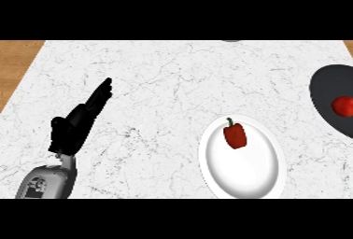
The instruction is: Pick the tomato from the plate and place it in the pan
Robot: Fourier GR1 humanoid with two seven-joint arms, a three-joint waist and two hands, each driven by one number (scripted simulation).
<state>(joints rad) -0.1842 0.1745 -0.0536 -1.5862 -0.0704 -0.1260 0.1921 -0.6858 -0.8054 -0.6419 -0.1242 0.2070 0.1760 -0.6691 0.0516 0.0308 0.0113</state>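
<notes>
Head view: tomato (pixel 342 106) already sits in the pan (pixel 329 91), right of the plate (pixel 243 161). Red pepper (pixel 235 135) lies on the plate. Left hand (pixel 81 120), fingers straight and together, rests left of the plate on the surface (pixel 172 79). Right hand unseen. Judged: only retreat remains, keep clear.

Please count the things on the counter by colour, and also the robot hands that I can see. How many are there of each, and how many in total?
Red: 2, the red pepper on the white plate and the tomato in the pan.
White: 1, the white plate.
Dark grey: 1, the pan at the right edge.
Black: 1, the left hand, open.
Total: 5.
</notes>
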